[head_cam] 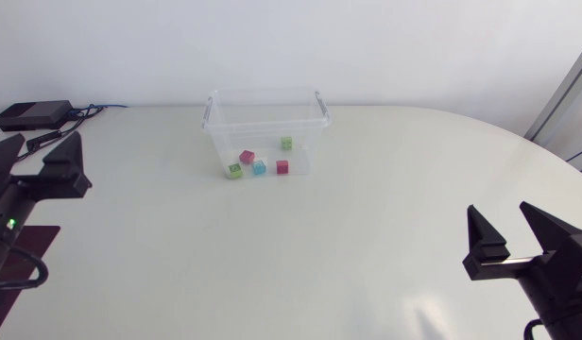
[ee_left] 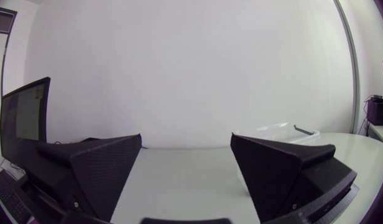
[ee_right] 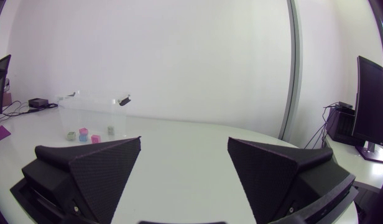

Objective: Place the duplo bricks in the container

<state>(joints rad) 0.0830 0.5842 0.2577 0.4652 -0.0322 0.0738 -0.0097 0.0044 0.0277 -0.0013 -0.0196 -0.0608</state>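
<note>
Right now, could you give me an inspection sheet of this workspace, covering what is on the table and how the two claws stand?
surface: white table with a rounded far edge.
job's things: clear container toward the far side; five bricks appear to lie inside it: pink brick, far green brick, near green brick, blue brick, red brick.
clutter: small black box at the far left corner.
grippers: left gripper and right gripper both open, holding nothing, well apart from the container.
cables: cables beside the black box.
surroundings: monitors beside the table, white wall behind it.
</note>
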